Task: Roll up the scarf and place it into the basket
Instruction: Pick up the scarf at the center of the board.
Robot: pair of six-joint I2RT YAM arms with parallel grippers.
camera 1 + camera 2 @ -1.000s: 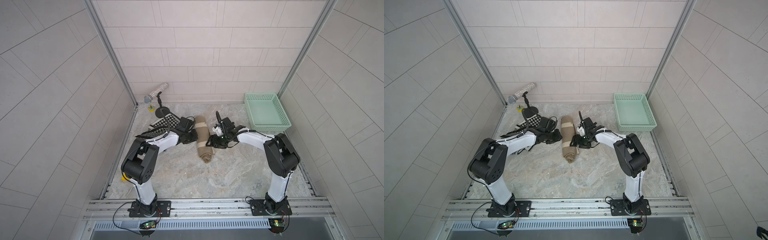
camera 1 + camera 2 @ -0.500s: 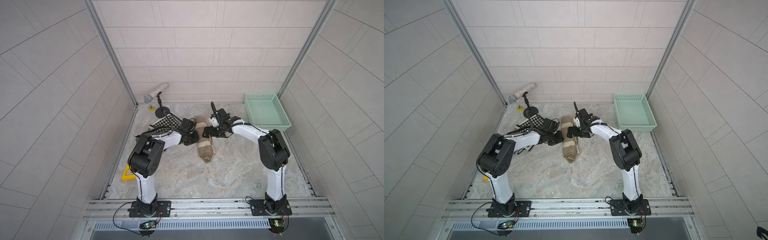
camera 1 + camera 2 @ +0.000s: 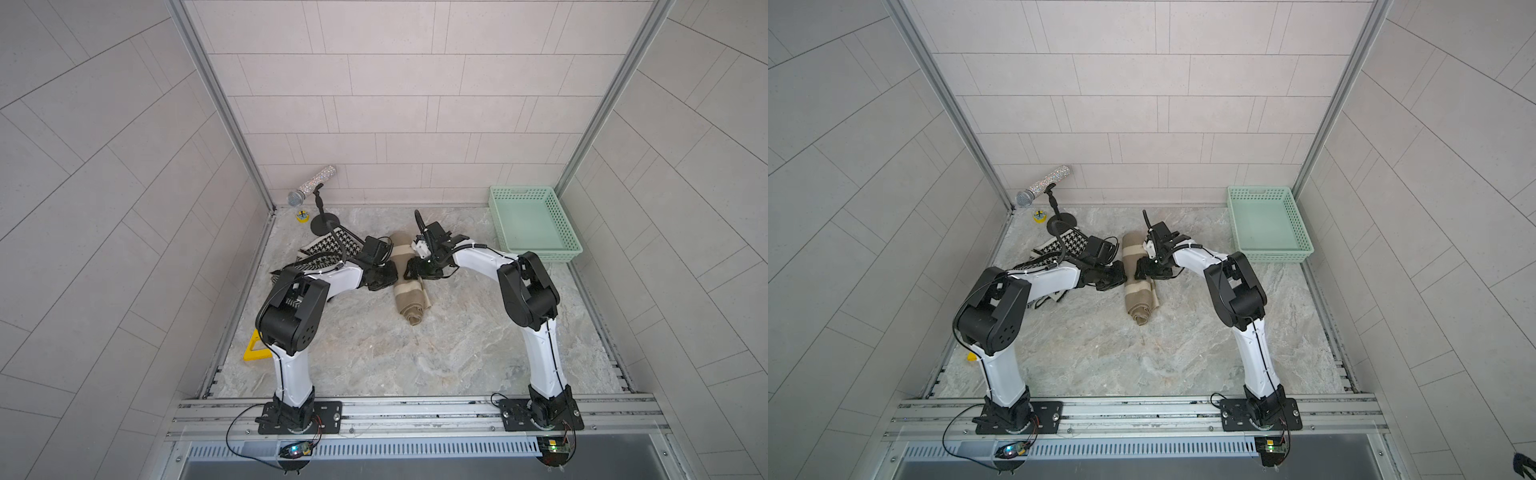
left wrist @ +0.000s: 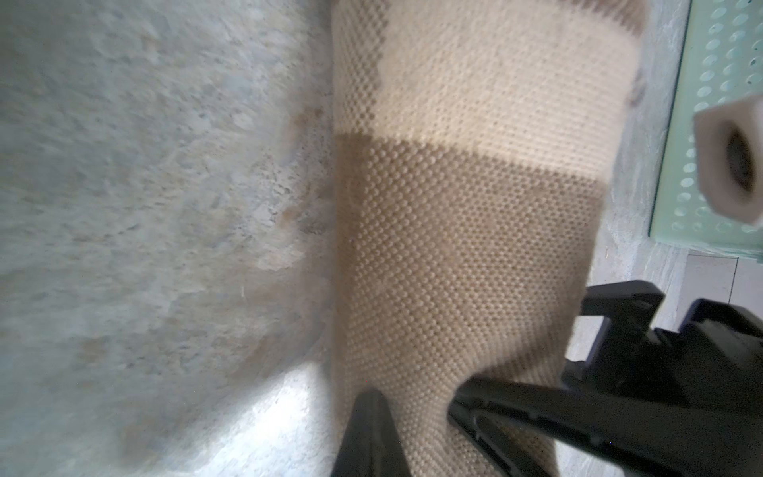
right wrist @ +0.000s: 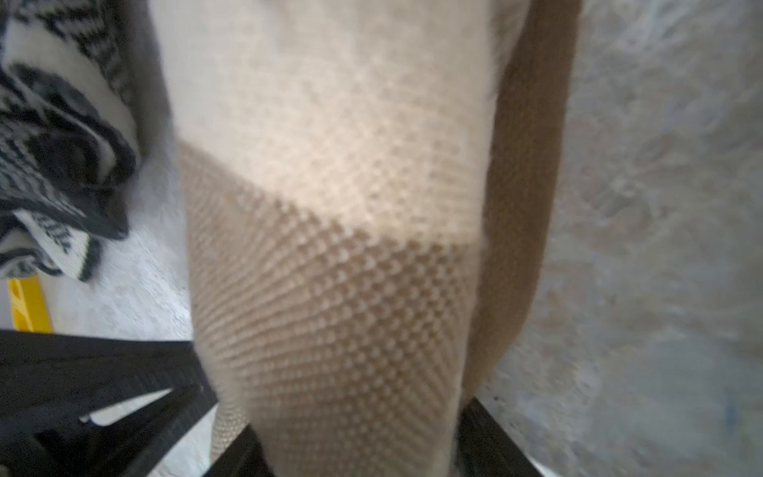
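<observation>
The scarf (image 3: 409, 297), tan with cream bands, lies rolled into a long bundle on the marble bench (image 3: 415, 365), set between the two tools. The left tool (image 3: 390, 275) sits low against the roll's left flank with its fingers brought fully together. In the left wrist view their tip overlaps the edge of the knit, though the blur there leaves it unclear whether any fabric is pinched. The right tool (image 3: 411, 269) meets the roll from the opposite side. In the right wrist view its fingers (image 5: 487, 437) stand one on each side of the roll and press into it, the cloth filling the gap between them. The basket (image 3: 540, 252) stands in the far right corner of the bench, well apart from the scarf. A black-and-white checked cloth (image 3: 328, 249) lies on the bench to the left of the left tool.
</observation>
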